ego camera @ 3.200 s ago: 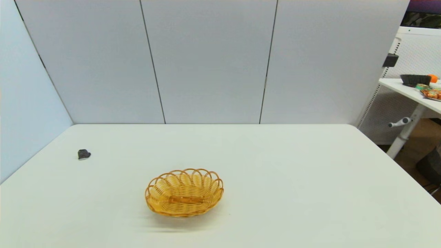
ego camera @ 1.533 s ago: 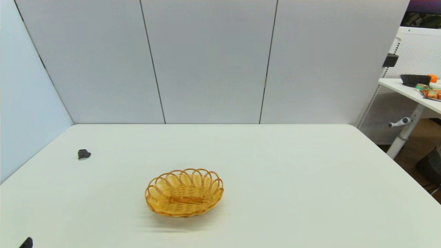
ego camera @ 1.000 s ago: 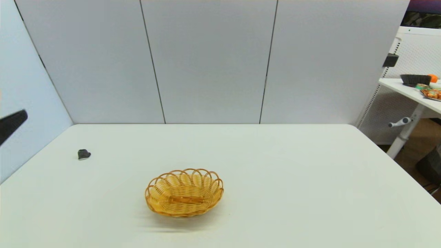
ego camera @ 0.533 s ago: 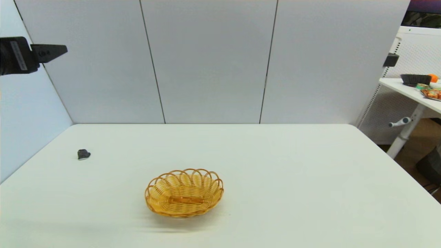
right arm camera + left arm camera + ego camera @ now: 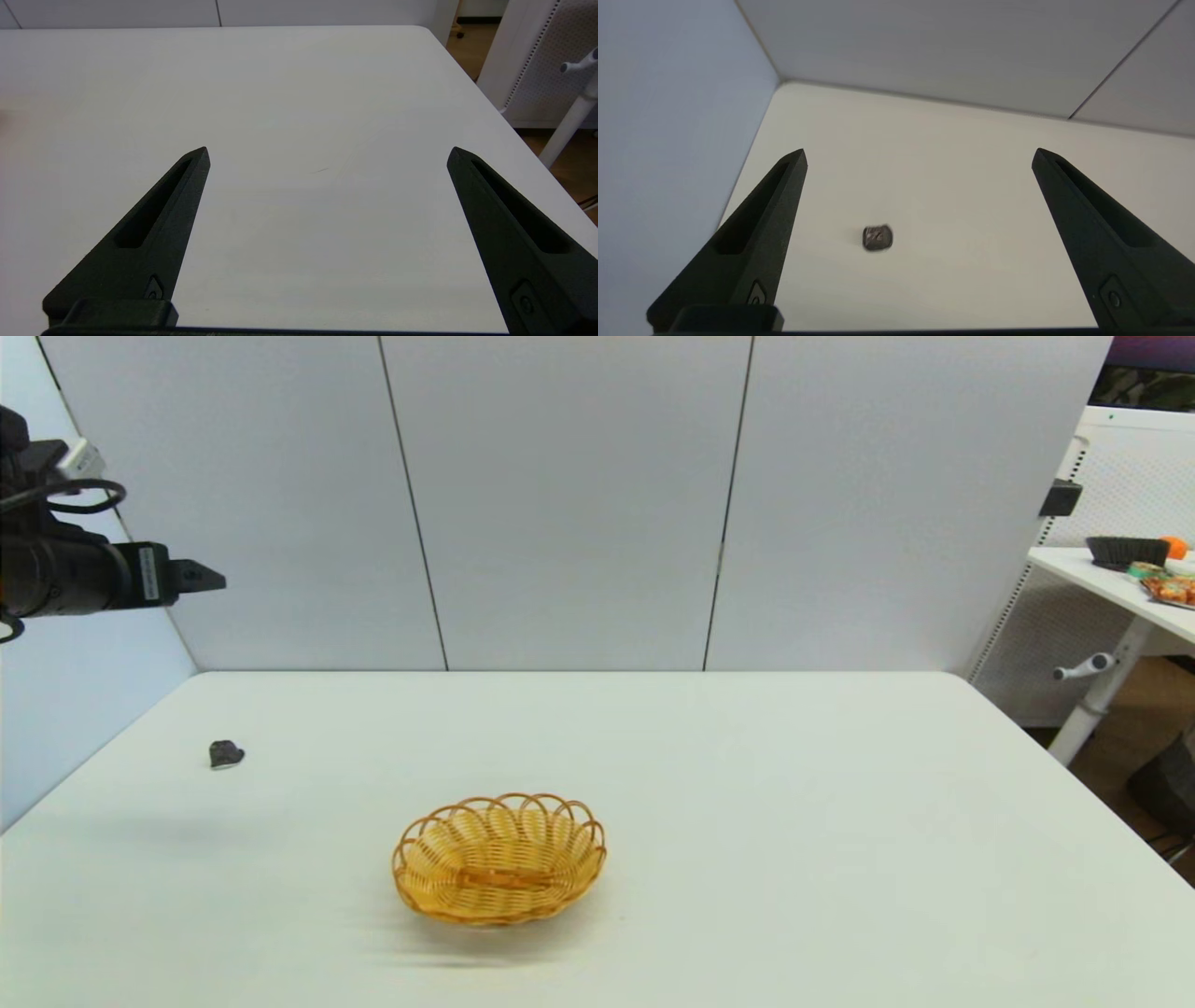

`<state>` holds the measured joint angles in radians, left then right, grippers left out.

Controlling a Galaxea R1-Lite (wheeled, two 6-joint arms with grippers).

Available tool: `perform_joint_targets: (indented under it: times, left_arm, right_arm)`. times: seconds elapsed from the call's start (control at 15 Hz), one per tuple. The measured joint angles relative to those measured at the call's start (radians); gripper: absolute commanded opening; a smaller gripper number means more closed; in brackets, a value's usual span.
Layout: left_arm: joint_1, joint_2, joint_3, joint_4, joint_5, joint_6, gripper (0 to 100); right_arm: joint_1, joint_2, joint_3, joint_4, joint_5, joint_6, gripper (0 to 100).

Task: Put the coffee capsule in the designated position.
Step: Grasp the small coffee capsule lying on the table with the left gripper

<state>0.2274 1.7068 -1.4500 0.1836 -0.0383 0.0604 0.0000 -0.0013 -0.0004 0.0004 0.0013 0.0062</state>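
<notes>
One capsule: the capsule (image 5: 226, 753) lies on the desk (image 5: 747, 784) near its left edge, well apart from the basket (image 5: 499, 857).
Look: small, dark grey, dull, wider at one end; the left wrist view (image 5: 877, 237) shows it blurred.
Basket: wicker, oval, scalloped rim, nothing inside; only the head view shows it.
Left gripper: the left gripper (image 5: 919, 156) hangs high above the desk's left side with fingers wide apart, the capsule lying on the desk below and between them, untouched.
Right gripper: the right gripper (image 5: 327, 154), unseen from the head, is spread wide over bare desk.
</notes>
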Motion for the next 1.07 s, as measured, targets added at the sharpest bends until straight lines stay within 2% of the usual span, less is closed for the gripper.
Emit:
perform_joint_targets:
  times: [0.33, 0.8, 1.07]
  left_arm:
    - [0.035, 0.16, -0.192, 0.301, 0.0, 0.008, 100]
    - [0.04, 0.307, -0.239, 0.328, 0.002, 0.009, 100]
    - [0.042, 0.354, -0.243, 0.343, 0.084, -0.001, 100]
  right_arm:
    - [0.0, 0.0, 0.0, 0.0, 0.0, 0.0, 100]
    - [0.0, 0.0, 0.0, 0.0, 0.0, 0.0, 100]
    - [0.0, 0.0, 0.0, 0.0, 0.0, 0.0, 100]
